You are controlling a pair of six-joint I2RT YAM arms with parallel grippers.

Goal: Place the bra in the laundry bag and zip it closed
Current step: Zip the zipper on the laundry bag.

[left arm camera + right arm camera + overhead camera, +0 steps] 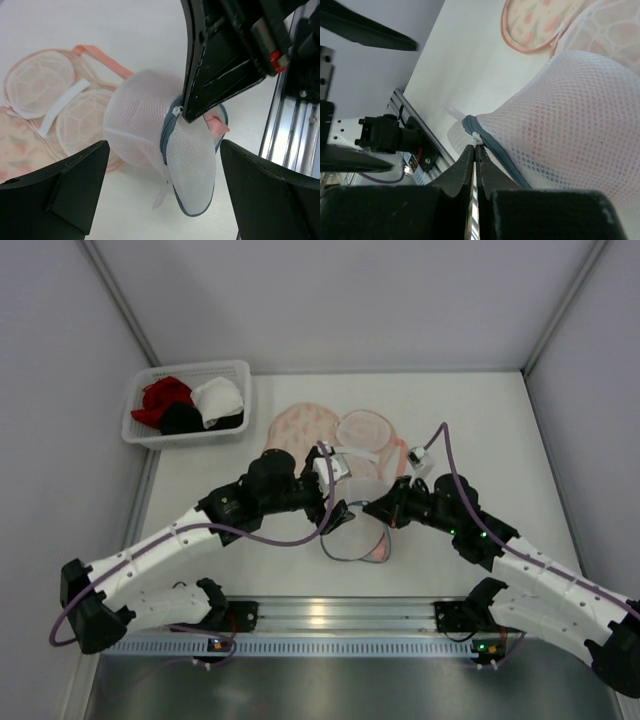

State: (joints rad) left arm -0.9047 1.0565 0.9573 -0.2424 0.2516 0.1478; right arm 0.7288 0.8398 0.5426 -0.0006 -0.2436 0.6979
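my left gripper (pixel 164 147) is spread wide, facing the white mesh laundry bag (pixel 135 120) mid-table. right gripper (pixel 475 147) is pinched shut on the white zip pull (pixel 478 137) at the blue-grey rim. the pink bra (pixel 550 130) shows through the mesh, inside. peach floral pieces (pixel 305 425) lie flat just beyond.

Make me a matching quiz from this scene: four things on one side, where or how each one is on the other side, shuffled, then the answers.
Things:
1. white mesh dome bag with a blue-grey zip
2. left hand
3. right hand
4. white plastic basket

Places and states:
a. far left, holding red, black and white garments
b. shut on the white zip pull
c. open wide
d. between the two hands, pink fabric inside

Pairs: 1-d, 2-c, 3-b, 4-a
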